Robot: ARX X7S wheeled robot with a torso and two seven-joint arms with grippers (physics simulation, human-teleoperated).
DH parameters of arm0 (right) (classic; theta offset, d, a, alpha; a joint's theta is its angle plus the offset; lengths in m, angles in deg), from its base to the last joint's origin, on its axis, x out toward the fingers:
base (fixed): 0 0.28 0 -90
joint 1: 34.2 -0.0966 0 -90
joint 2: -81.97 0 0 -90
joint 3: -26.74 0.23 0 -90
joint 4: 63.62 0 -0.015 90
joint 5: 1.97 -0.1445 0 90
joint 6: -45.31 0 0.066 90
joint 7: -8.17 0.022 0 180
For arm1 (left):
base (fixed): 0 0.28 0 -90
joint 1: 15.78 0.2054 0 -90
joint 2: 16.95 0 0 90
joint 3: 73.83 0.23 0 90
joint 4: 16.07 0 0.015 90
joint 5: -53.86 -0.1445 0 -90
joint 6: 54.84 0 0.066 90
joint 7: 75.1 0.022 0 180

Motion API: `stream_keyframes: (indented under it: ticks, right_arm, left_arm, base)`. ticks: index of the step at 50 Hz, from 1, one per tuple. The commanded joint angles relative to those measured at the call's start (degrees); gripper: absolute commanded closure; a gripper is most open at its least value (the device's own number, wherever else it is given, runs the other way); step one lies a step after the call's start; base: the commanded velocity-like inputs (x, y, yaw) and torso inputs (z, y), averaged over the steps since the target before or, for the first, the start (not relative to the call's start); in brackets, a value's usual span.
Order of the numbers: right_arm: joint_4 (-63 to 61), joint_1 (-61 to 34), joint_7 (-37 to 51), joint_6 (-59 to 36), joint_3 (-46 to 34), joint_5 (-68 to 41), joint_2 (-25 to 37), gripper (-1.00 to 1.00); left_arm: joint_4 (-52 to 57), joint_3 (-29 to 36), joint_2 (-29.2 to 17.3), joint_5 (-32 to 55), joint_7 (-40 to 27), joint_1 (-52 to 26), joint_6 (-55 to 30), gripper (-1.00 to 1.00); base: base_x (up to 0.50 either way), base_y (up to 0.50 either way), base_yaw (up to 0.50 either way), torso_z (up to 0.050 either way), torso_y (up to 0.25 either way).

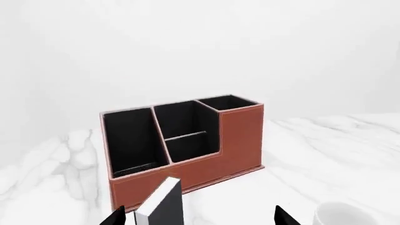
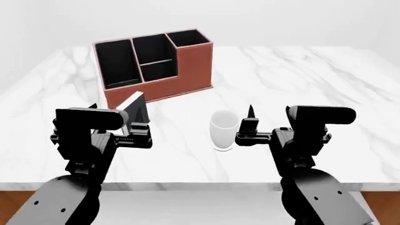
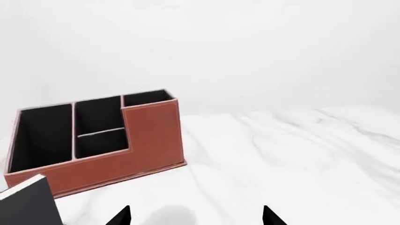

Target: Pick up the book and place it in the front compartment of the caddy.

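Black book (image 2: pixel 136 110) stands upright (long axis vertical) before the caddy (image 2: pixel 187 70), beyond the left end effector's (image 1: pixel 196 216) spread fingers.

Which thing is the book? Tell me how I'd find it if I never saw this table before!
Find the big reddish-brown box caddy with black pockets on the white marble table. Just in front of its low front wall stands a small thin book with black covers and white page edges, next to the left gripper. The only other small thing nearby is a round white mug, so the book is the flat, dark one.

Reddish-brown caddy (image 2: pixel 187 70), black book (image 2: pixel 138 112), white mug (image 2: pixel 222 130)
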Motion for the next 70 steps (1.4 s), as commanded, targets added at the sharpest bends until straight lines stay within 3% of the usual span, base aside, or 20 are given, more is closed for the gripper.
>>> stream_keyframes:
  ticks: [1, 70]
  right_arm:
    - [-5.3, -9.6, 0.9, -13.3, 2.2, -5.0, 0.0, -1.0]
    - [-2.6, -9.6, 3.6, -8.4, -0.1, -5.3, 1.7, -1.0]
  left_arm:
    - [9.0, -2.0, -3.0, 4.6, -0.6, -7.3, -14.8, -1.0]
    - [11.0, -2.6, -4.6, 6.6, -2.8, -7.4, -16.4, -1.0]
  base:
    - [0.5, 0.0, 0.0, 0.0, 0.0]
    - [0.47, 0.0, 0.0, 0.0, 0.001]
